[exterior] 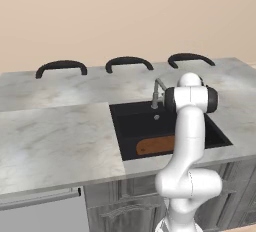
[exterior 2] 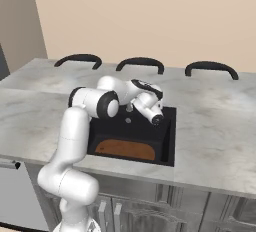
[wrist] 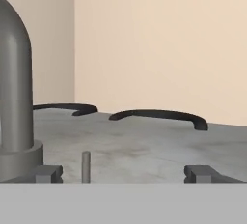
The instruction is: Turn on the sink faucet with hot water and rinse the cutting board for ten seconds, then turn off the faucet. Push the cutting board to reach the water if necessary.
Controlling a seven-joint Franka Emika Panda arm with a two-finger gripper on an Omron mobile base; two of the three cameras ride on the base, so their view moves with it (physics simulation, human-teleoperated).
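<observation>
The sink faucet (exterior: 155, 96) stands at the back rim of the black sink (exterior: 134, 126). The orange-brown cutting board (exterior: 154, 146) lies flat on the basin floor by the front wall, seen also in the right base view (exterior 2: 125, 149). My wrist (exterior 2: 149, 107) hovers over the back of the sink (exterior 2: 166, 136), partly covering the faucet (exterior 2: 129, 107). In the hand view my gripper (wrist: 124, 175) is open, level and facing the back wall. The faucet's thick grey post (wrist: 14, 83) rises close on its left, and a thin grey rod (wrist: 86, 166) stands between the fingertips. The water is out of view.
Grey marble counter (exterior: 55, 136) surrounds the sink, with a wide stretch to the left. Three black curved chair backs (exterior: 61, 66) (exterior: 129, 62) (exterior: 191, 57) line the counter's far edge. A beige wall stands behind them. Grey cabinet fronts (exterior 2: 150, 206) run below the counter.
</observation>
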